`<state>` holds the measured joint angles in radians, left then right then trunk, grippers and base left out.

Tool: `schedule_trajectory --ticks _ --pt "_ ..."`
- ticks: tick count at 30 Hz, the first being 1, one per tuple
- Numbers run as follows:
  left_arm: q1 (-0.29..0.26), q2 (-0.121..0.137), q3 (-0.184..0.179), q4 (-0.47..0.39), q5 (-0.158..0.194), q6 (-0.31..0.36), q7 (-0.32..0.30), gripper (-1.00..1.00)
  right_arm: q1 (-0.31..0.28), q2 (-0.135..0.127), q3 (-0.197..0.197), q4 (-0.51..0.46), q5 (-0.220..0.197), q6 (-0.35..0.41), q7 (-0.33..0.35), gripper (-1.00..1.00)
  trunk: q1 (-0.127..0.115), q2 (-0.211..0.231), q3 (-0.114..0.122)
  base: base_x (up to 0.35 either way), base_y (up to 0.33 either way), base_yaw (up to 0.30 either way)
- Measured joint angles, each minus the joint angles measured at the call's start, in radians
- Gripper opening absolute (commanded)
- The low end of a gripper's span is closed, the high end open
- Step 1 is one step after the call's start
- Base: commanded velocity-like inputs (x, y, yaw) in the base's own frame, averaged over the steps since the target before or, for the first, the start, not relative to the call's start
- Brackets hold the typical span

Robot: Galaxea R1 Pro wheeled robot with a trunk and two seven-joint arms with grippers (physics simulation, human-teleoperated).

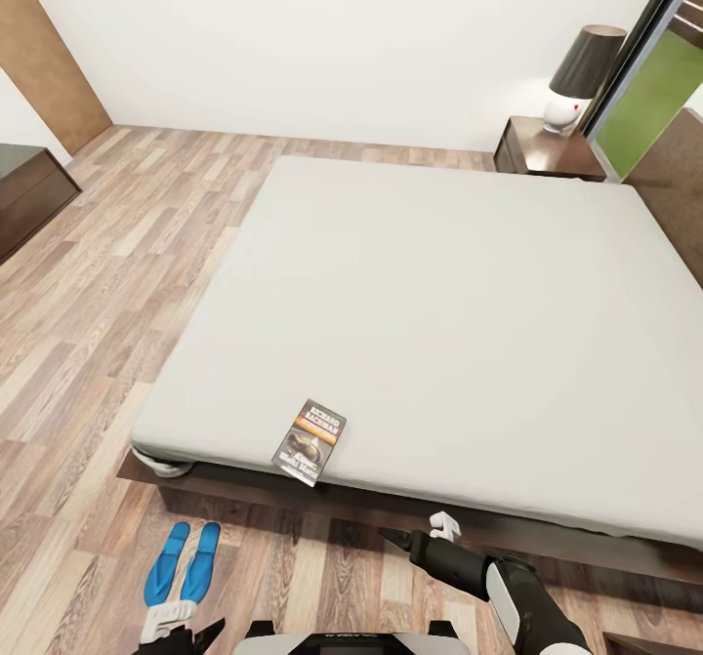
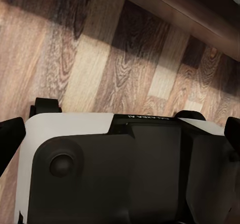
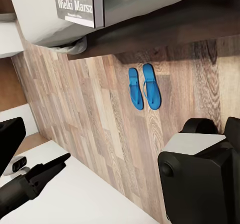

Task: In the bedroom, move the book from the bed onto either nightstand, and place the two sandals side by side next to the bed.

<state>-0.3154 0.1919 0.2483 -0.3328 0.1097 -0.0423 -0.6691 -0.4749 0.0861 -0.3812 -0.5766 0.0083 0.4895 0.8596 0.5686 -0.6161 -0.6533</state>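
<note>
The book (image 1: 310,440) lies flat on the light-grey mattress of the bed (image 1: 439,304), close to its near edge; its "Wielki Marsz" title shows in the right wrist view (image 3: 80,3). The two blue sandals (image 1: 183,562) lie side by side on the floor beside the bed's near corner, and also appear from the right wrist (image 3: 142,87). My right gripper (image 1: 393,537) hovers low in front of the bed frame, open (image 3: 120,134), right of the sandals and below the book. My left gripper (image 1: 200,633) is open (image 2: 120,134), just in front of the sandals. A nightstand (image 1: 547,147) stands at the far side.
A lamp (image 1: 584,74) with a dark shade sits on the nightstand. A long dark dresser (image 1: 29,191) stands at the far left wall. The headboard (image 1: 679,186) runs along the right. Wood-plank floor (image 1: 107,313) stretches left of the bed. My own base (image 2: 125,174) is below the left wrist.
</note>
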Motion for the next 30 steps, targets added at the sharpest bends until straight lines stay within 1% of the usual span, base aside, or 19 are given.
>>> schedule_trajectory --ticks 7,16,21,28,30 --pt "0.0 -0.004 0.001 0.0 0.0 -0.001 0.0 1.0 0.0 0.0 0.0 0.0 0.0 0.0 0.0 1.0 0.0 0.0 0.0 0.0 0.166 0.0" --pt "0.0 -0.004 0.001 0.0 0.0 -0.001 0.0 1.0 0.0 0.0 0.0 0.0 0.0 0.0 -0.001 1.0 0.0 0.0 0.0 0.0 0.054 0.0" --pt "0.0 -0.016 0.001 0.001 -0.002 -0.001 0.0 1.0 0.0 0.0 -0.001 0.001 0.0 -0.001 -0.005 1.0 0.0 0.0 0.0 0.0 0.051 0.0" --pt "0.0 -0.019 0.0 0.001 -0.002 -0.001 0.0 1.0 0.0 0.001 0.001 0.002 0.0 -0.011 -0.01 1.0 0.0 0.0 0.0 0.0 0.005 0.0" --pt "0.0 -0.019 0.0 0.002 -0.002 -0.001 0.0 1.0 0.0 0.005 0.0 0.003 -0.003 -0.013 -0.012 1.0 0.0 0.0 0.0 0.0 0.0 0.0"
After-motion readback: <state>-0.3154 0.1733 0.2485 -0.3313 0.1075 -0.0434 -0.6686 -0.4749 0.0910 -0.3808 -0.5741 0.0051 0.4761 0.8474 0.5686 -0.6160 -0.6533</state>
